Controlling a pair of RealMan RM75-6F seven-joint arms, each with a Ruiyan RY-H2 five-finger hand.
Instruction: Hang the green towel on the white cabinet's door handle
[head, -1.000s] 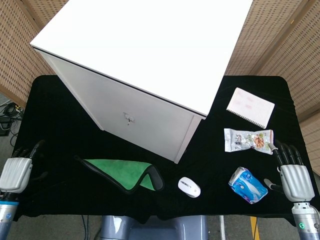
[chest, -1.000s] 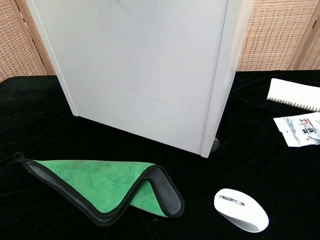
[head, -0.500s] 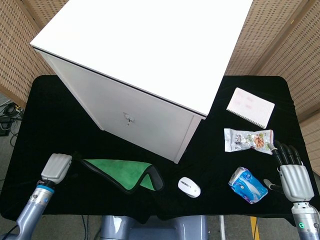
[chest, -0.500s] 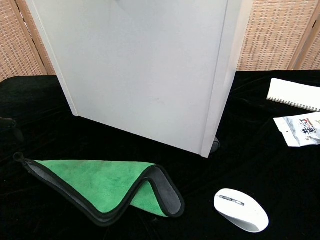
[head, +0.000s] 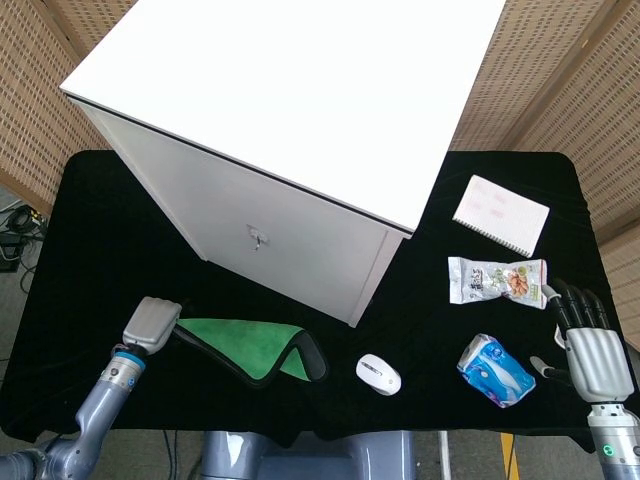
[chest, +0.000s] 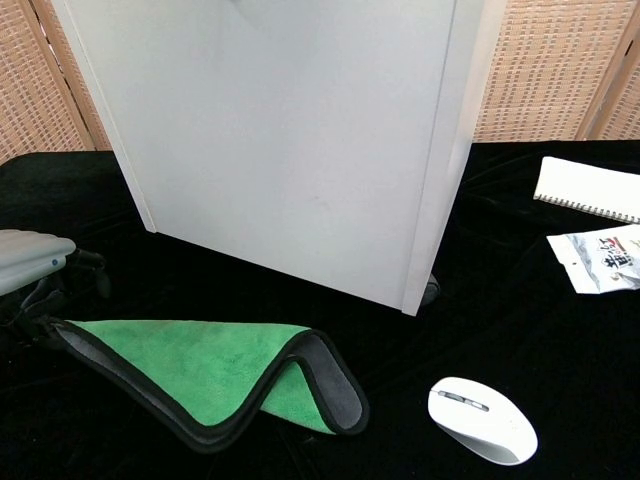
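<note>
The green towel (head: 243, 344) with a dark border lies folded flat on the black table, in front of the white cabinet (head: 300, 120). The cabinet's small metal door handle (head: 258, 238) sits on its front face. My left hand (head: 151, 323) hovers at the towel's left corner, its dark fingers (chest: 58, 288) partly closed at that corner. In the chest view the left hand (chest: 30, 262) enters from the left edge beside the towel (chest: 205, 365). My right hand (head: 592, 346) hovers open at the table's right edge and holds nothing.
A white mouse (head: 378, 374) lies right of the towel. A blue tissue pack (head: 495, 370) sits next to my right hand. Behind it are a snack packet (head: 497, 280) and a notebook (head: 501, 215). The cabinet (chest: 300, 140) fills the table's middle.
My left hand has moved right from the table's left edge to the towel's left corner. The towel has not moved, and the right hand has barely shifted.
</note>
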